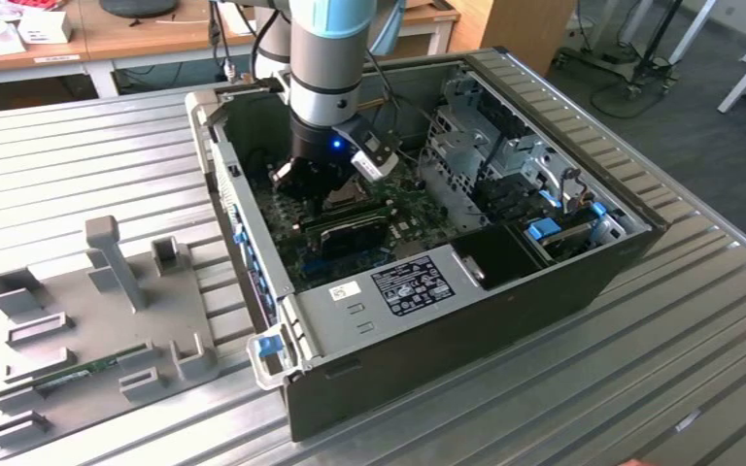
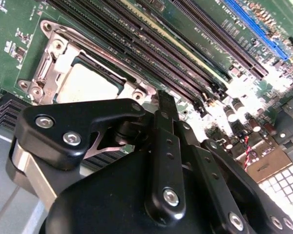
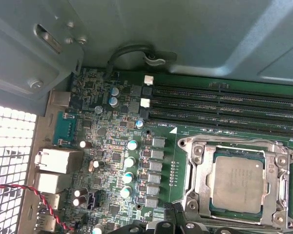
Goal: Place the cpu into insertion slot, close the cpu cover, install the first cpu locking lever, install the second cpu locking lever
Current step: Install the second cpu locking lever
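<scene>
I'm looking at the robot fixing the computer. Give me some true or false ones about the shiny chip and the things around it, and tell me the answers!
1. The cpu sits in the insertion slot. True.
2. The cpu cover lies shut, framing the chip. True.
3. The gripper is outside the computer case, over the grey tray. False: it is down inside the case, above the motherboard.
4. The long black memory slots run beside the socket. True.
5. The motherboard is red. False: it is green.
6. The grey tray is on the exterior view's right of the case. False: it is on the exterior view's left.
</scene>
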`<state>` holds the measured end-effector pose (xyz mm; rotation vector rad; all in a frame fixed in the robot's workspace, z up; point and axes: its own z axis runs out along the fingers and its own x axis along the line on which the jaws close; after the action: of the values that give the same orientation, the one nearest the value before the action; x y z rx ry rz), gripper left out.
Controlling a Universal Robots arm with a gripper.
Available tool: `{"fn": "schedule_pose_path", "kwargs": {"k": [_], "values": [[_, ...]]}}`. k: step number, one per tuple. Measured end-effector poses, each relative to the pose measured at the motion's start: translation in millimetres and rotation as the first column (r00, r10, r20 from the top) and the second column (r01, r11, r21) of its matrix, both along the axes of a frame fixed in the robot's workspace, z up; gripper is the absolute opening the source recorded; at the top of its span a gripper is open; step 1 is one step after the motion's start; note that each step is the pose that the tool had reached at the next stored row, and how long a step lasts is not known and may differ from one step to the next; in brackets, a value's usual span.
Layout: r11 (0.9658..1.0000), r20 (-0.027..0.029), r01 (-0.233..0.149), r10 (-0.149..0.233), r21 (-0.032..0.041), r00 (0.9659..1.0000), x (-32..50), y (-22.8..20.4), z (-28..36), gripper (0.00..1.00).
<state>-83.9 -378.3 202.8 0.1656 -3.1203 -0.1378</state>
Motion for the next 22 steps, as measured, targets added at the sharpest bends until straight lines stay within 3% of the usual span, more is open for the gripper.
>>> {"fn": "schedule_pose_path", "kwargs": {"k": [13,22], "values": [[1.0,0.0,0.0,0.0,0.0,1.0,5.5,0.0,0.3,0.11],[1.0,0.0001,0.0,0.0,0.0,1.0,5.5,0.0,9.2,0.11]]}}
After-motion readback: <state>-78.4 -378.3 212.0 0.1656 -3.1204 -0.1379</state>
